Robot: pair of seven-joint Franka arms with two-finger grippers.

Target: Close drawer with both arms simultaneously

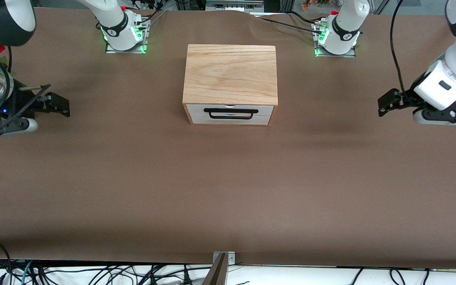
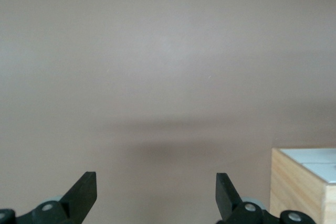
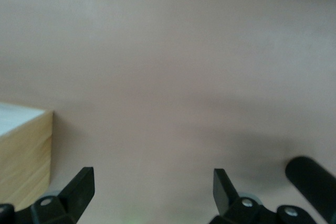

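Nearest the front camera, the brown table (image 1: 228,190) is a broad bare stretch running to its near edge. Farther in, midway between the two ends, stands one light-wood box casing (image 1: 230,73), and in its front face sit two stacked drawers (image 1: 230,114), with white front panels and thin black handles. The panels lie flush with the casing's front edge, so the drawers read as pushed in, or nearly so.

There are two white jointed arms, one at each end of the table, both well apart from the casing. The left gripper (image 1: 388,103), black and two-fingered, hangs over the table at the left arm's end, pointing toward the casing; in the left wrist view its fingers (image 2: 84,190) stand spread wide with nothing between them, and a corner of the casing shows. The right gripper (image 1: 56,103) hangs over the right arm's end, likewise aimed inward, its fingers (image 3: 81,187) also spread wide and holding nothing.

Farthest, along the far edge, stand the two arm bases (image 1: 123,33), each lit green.
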